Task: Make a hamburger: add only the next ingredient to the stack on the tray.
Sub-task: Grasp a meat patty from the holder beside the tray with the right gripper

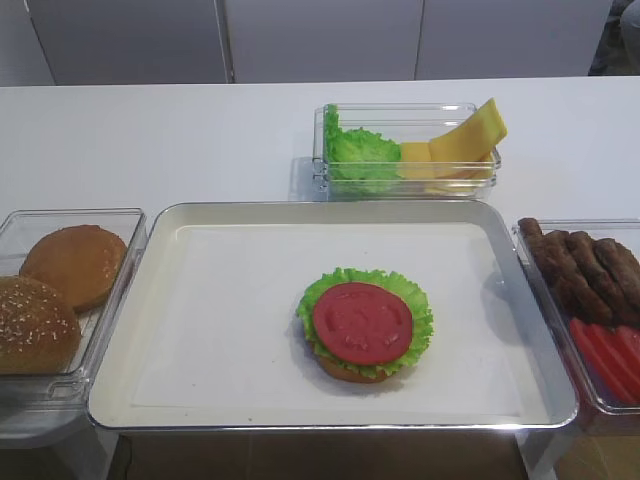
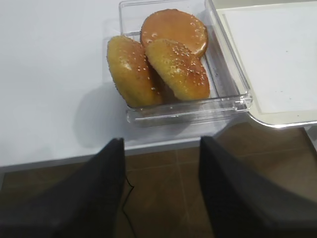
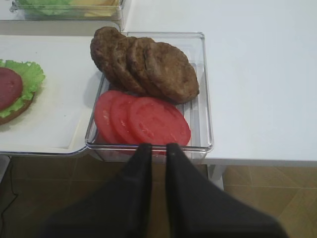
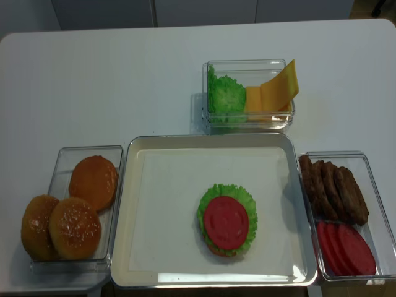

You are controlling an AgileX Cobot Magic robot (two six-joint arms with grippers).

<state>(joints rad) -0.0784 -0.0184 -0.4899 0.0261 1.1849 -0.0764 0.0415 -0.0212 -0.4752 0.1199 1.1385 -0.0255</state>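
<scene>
While neither arm shows in the first overhead view, we see the stack (image 1: 364, 324) sitting right of centre on the tray (image 1: 150, 300), tomato slice on top, nothing meaty on it yet; the patties (image 1: 585, 268) lean in a row in the clear box (image 1: 527, 262) just beside the tray's right edge, with tomato slices (image 1: 610, 358) in the same box nearer us. Right wrist view: our right gripper (image 3: 154, 147) hangs off the table's near edge, just short of the box, jaws nearly closed and holding nothing. The tomatoes sit between it and the patties (image 3: 171, 72), so a shallow reach likely snags a tomato instead. The patties overlap tightly; closing on the front one could drag its neighbour out too, or catch the box wall. Jaws need to open first or they just shove the pile. Left wrist view: our left gripper (image 2: 161, 146) is off the table edge near the bun box (image 2: 173, 109), jaws half open, empty; low risk if it stays parked. Second overhead view: the stack (image 4: 226, 219) is just right of the tray's centre, so it's a short carry, but an off-centre drop could slide the tomato off the lettuce.
</scene>
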